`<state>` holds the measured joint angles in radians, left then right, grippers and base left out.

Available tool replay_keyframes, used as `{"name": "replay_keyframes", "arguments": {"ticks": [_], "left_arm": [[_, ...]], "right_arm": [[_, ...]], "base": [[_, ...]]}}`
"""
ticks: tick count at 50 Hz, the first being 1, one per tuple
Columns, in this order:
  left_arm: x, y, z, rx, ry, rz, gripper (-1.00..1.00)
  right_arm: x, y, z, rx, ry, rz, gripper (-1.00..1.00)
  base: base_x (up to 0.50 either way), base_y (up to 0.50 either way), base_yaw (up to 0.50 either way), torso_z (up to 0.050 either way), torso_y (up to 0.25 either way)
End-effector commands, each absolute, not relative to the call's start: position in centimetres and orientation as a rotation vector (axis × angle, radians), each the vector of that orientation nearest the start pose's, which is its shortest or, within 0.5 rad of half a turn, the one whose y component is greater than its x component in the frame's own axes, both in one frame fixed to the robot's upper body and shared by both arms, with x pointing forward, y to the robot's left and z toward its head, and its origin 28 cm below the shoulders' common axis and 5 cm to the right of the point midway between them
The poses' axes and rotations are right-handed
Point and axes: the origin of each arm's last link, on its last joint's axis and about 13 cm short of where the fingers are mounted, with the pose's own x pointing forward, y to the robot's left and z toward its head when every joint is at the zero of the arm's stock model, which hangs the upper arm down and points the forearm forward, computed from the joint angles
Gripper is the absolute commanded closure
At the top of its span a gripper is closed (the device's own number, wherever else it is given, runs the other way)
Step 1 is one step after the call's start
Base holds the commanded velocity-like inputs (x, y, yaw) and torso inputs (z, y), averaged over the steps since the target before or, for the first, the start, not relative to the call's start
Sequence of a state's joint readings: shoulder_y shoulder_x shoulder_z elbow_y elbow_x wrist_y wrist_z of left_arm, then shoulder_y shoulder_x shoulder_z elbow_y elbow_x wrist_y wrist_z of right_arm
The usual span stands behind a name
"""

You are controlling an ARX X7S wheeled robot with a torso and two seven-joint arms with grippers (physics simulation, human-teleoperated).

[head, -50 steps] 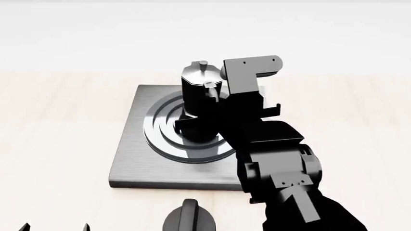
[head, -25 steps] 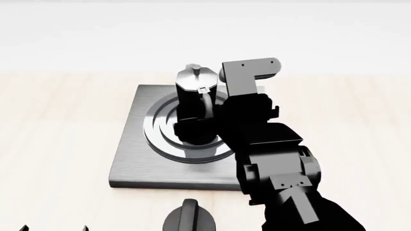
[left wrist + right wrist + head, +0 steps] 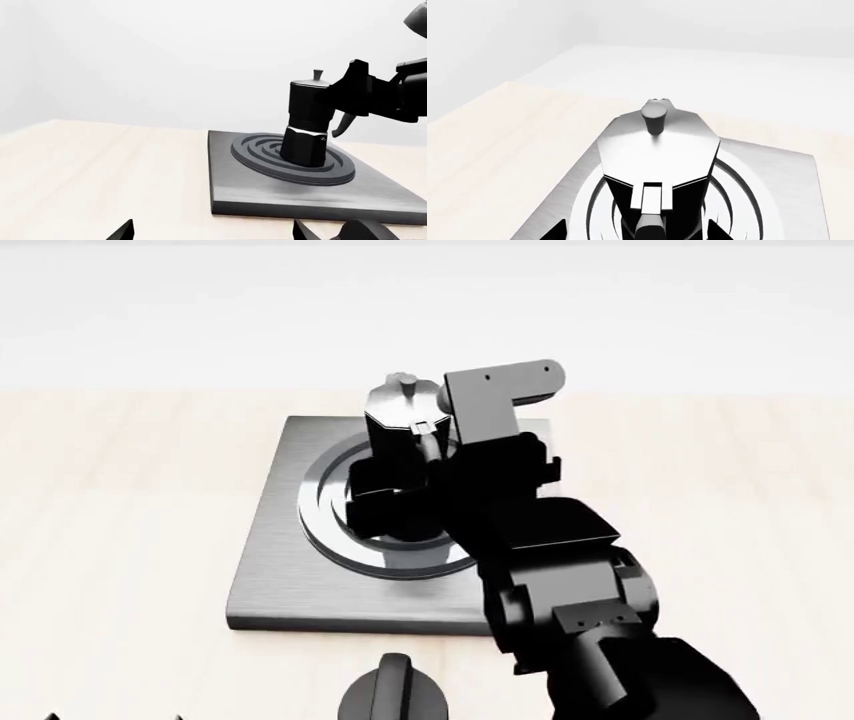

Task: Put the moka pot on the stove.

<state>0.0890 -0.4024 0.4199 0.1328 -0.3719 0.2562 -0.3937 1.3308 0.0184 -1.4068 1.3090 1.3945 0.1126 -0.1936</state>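
Standing in the same place on the burner as half a second ago, the pot point(image 3: 400, 435) rests upright on the stove point(image 3: 267, 570), right gripper point(image 3: 400, 505) open, left fingers point(image 3: 127, 230) parted, bare table point(image 3: 120, 500) all round.

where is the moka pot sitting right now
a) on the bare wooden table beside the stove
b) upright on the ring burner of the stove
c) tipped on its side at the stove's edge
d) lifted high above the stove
b: the moka pot stands upright with its base on the raised rings of the stove, as the left wrist view shows.
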Motion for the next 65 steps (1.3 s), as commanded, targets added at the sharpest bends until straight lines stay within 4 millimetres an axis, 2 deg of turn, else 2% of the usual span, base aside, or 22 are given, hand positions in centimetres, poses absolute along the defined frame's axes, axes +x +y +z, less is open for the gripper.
{"name": "replay_keyframes", "arguments": {"ticks": [1,35,47,56,65], "left_arm": [[17.6,21.0,2.7,-0.085,-0.139,-0.036,-1.00],[17.3,20.9,2.7,-0.080,-0.140,-0.036,-1.00],[17.2,20.9,2.6,-0.079,-0.141,-0.038,-1.00],[17.2,20.9,2.6,-0.079,-0.142,-0.036,-1.00],[17.2,20.9,2.6,-0.079,-0.143,-0.035,-1.00]], "right_arm": [[41.7,-5.7,15.1,0.057,0.289,0.474,-1.00],[41.7,-6.0,15.0,0.058,0.167,0.489,-1.00],[39.8,-6.8,15.0,0.109,0.135,0.470,-1.00],[38.5,-7.2,14.7,0.056,0.107,0.443,-1.00],[36.7,-7.5,15.4,0.053,0.061,0.452,-1.00]], "base": [[0.00,0.00,0.00,0.000,0.000],[0.00,0.00,0.00,0.000,0.000],[0.00,0.00,0.00,0.000,0.000],[0.00,0.00,0.00,0.000,0.000],[0.00,0.00,0.00,0.000,0.000]]}}
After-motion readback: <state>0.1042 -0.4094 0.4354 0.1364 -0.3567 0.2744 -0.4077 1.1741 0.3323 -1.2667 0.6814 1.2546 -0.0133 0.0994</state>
